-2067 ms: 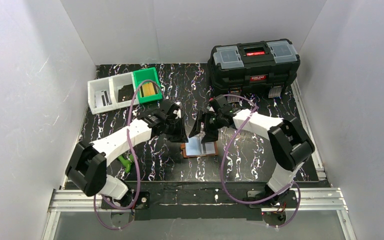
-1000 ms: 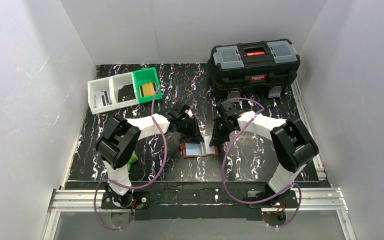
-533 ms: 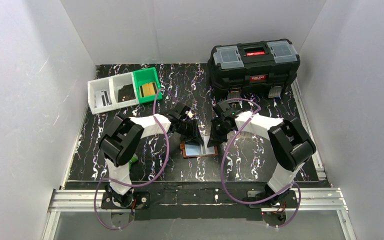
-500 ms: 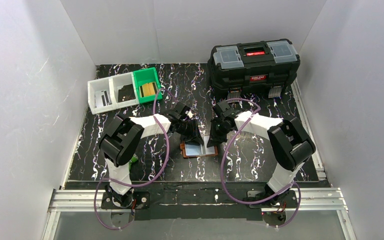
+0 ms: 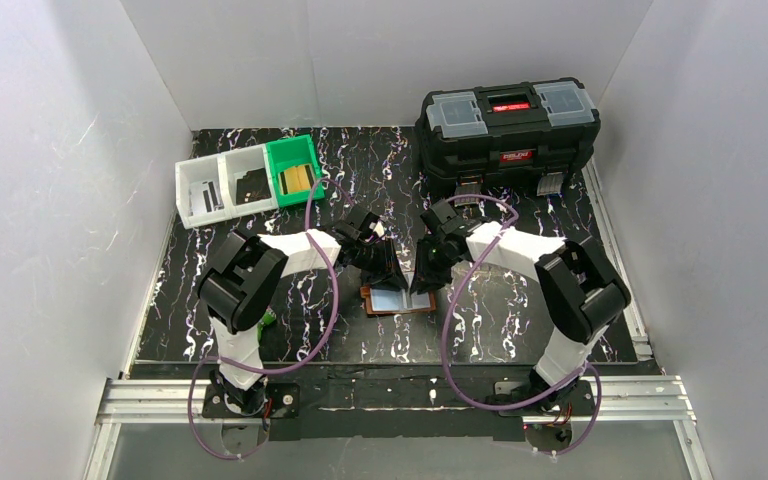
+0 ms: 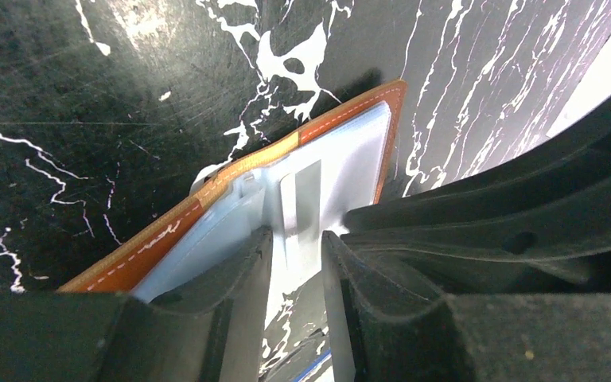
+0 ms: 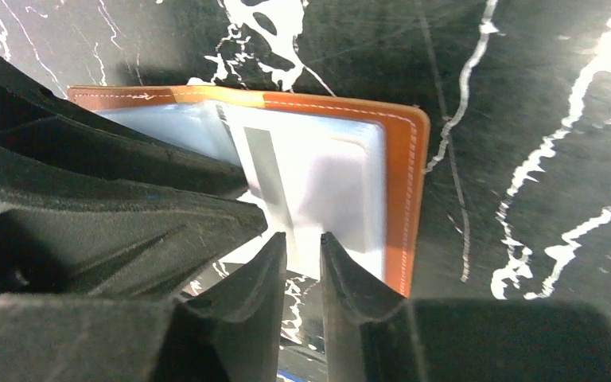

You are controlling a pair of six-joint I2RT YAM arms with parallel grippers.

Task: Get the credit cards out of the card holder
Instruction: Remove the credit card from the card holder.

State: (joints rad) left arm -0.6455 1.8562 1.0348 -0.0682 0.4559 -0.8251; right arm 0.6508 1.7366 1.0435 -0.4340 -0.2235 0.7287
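from up top i see the card holder [image 5: 397, 298] lying open and flat on the surface [image 5: 500, 320], near the middle, with both arms bent in over it. its long axis runs left to right across my view. the left tool [image 5: 385, 272] comes down on its left end and the right tool [image 5: 422, 280] on its right end, the two nearly touching each other.

through the right wrist the right tool [image 7: 302, 243] has its fingers apart by a narrow slot. nothing is clamped in it, since i can see marbled surface through the gap. straight ahead of the tips, just beside them, lies a pale credit card [image 7: 318, 191] with a grey stripe, sitting in the glossy pocket of the card holder [image 7: 402, 199].

through the left wrist the left tool [image 6: 293, 237] is likewise slightly apart and gripping nothing i can make out. its tips rest at the pocket edge of the card holder [image 6: 207, 199], with the same stripe [image 6: 298, 199] dead ahead.

i judge the right arm better placed for the pull. the card's near edge faces its slot, so the tips must go forward and low to catch that edge.
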